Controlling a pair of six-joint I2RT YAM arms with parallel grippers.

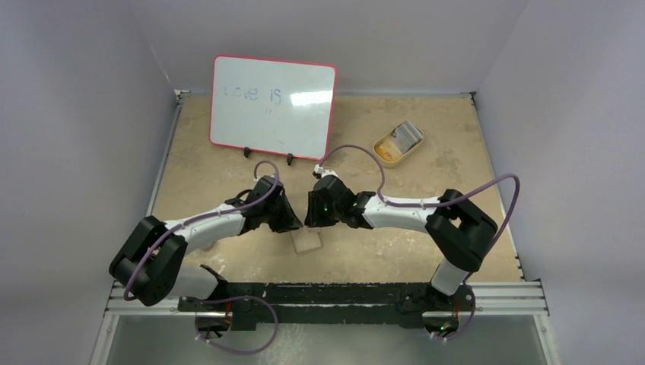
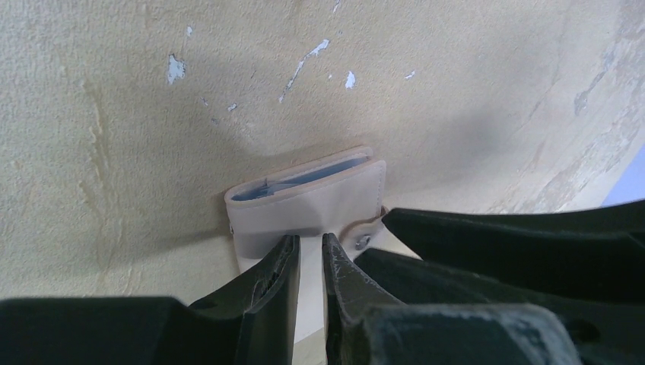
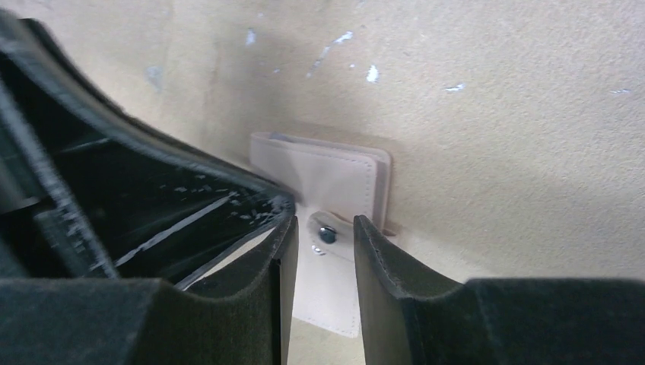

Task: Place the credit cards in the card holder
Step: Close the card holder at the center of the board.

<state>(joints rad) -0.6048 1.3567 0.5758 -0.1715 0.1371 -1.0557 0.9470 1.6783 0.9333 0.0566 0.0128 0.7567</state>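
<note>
The tan card holder (image 1: 307, 242) lies folded on the table between both grippers. In the left wrist view the card holder (image 2: 304, 209) shows bluish-grey credit cards (image 2: 304, 179) sitting edge-up inside its pocket. My left gripper (image 2: 308, 242) is low over the holder's flat flap, its jaws only a thin gap apart with nothing between them. My right gripper (image 3: 323, 224) is open and empty over the snap tab (image 3: 327, 234) of the card holder (image 3: 335, 179). In the top view the left gripper (image 1: 291, 220) and right gripper (image 1: 313, 216) nearly touch. No loose card shows.
A red-rimmed whiteboard (image 1: 272, 106) stands at the back left. A tan oval dish (image 1: 397, 143) with items in it sits at the back right. Grey walls close in the table on three sides.
</note>
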